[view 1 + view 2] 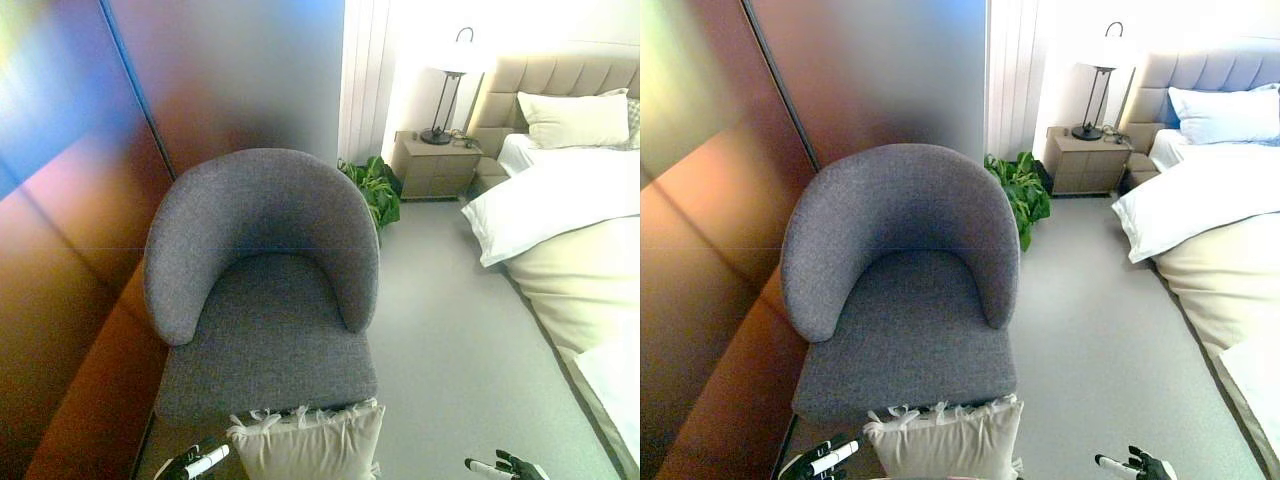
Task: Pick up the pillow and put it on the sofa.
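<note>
A cream pillow (308,442) with a fringed top edge stands at the bottom of the view, just in front of the seat of a grey round-backed armchair (262,290). It also shows in the right eye view (942,440). My left hand (193,463) shows at the bottom edge, just left of the pillow, with a white-tipped finger pointing toward it. My right hand (505,467) shows at the bottom right edge, well apart from the pillow. Only the tips of both hands are in view.
A bed (570,230) with white bedding and a pillow fills the right side. A nightstand (433,165) with a lamp (448,85) stands at the back. A green plant (374,187) sits behind the armchair. A dark glossy wall (90,230) runs along the left.
</note>
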